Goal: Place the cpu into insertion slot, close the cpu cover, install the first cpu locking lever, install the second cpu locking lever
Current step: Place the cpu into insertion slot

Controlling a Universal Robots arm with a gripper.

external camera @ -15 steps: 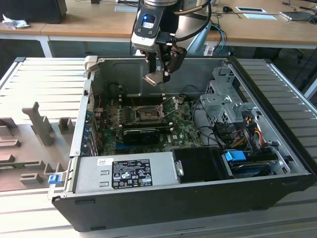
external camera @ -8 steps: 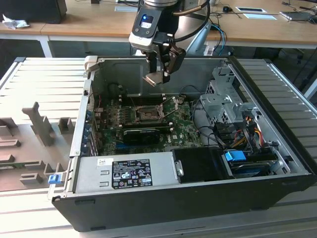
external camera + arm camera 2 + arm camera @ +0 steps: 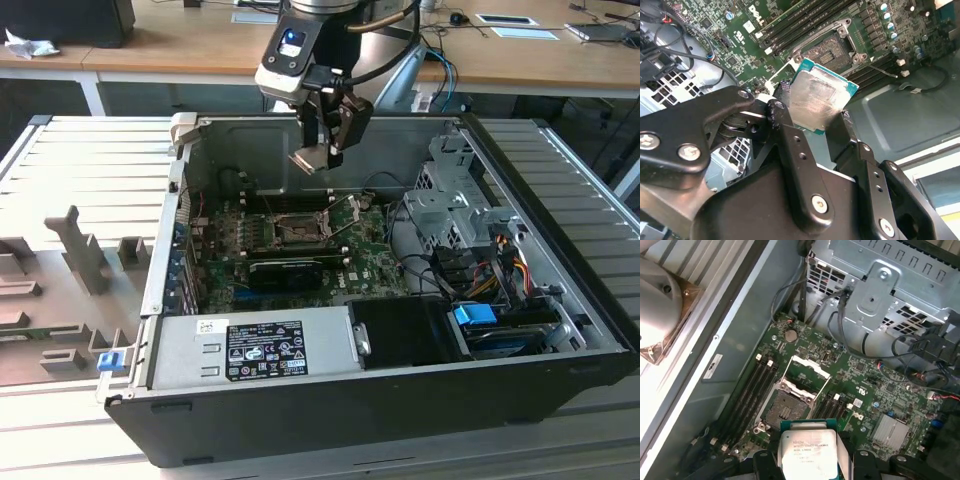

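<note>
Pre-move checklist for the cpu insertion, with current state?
1. Grip: hand shut on the cpu by its edges: ok.
2. The insertion slot is empty: ok.
3. The cpu cover is swung up off the slot: ok.
4. Cpu seated: not ok, it is held in the air above the green board.
5. Cpu squared over the slot: cannot tell.
6. Corner mark matched to the slot: cannot tell.

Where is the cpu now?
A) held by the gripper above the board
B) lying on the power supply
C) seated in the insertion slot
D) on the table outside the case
A: the gripper is shut on the cpu, clear of the empty insertion slot.
</note>
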